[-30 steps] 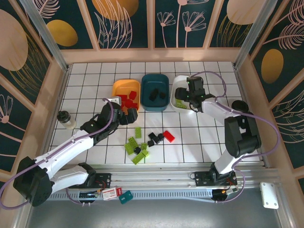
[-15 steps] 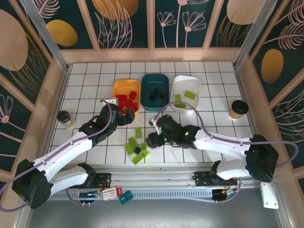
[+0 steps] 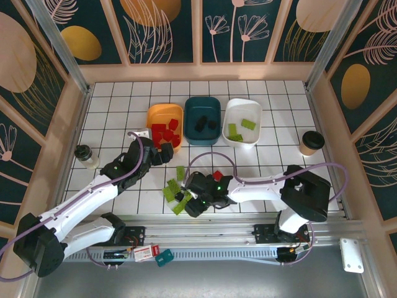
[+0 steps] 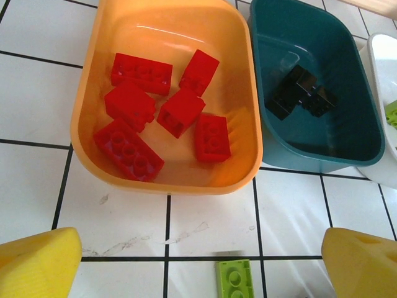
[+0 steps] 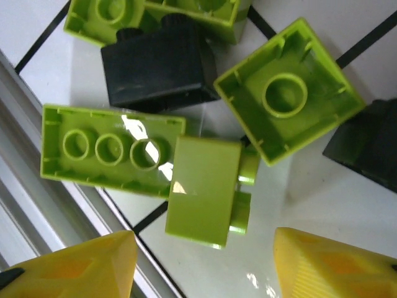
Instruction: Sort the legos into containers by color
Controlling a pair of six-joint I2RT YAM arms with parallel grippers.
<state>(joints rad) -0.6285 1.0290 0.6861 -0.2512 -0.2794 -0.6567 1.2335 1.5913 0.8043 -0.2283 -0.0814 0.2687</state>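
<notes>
The legos are partly sorted. Six red bricks (image 4: pixel 141 73) lie in the orange tub (image 4: pixel 93 124), black bricks (image 4: pixel 301 93) in the teal tub (image 4: pixel 347 81) beside it, and lime green ones (image 3: pixel 248 123) in the white tub (image 3: pixel 239 112). A loose heap (image 3: pixel 169 192) of green and black bricks, with one red brick (image 3: pixel 217 176) at its far side, sits on the tiled counter (image 3: pixel 111 99) near the front edge.

The left claw (image 3: pixel 164 152) hangs just in front of the orange tub, spread wide and holding nothing. A single green brick (image 4: pixel 234 279) lies on the counter under the gap.

The right claw (image 3: pixel 195 203) is low over the heap. Its yellow fingers (image 5: pixel 74 267) stand apart, and a green brick on its side (image 5: pixel 205 189) lies just ahead of the gap, touched by neither. Next to that one lie a long upturned green brick (image 5: pixel 111 152), a square upturned green brick (image 5: pixel 288 99) and a black brick (image 5: pixel 158 62).
</notes>
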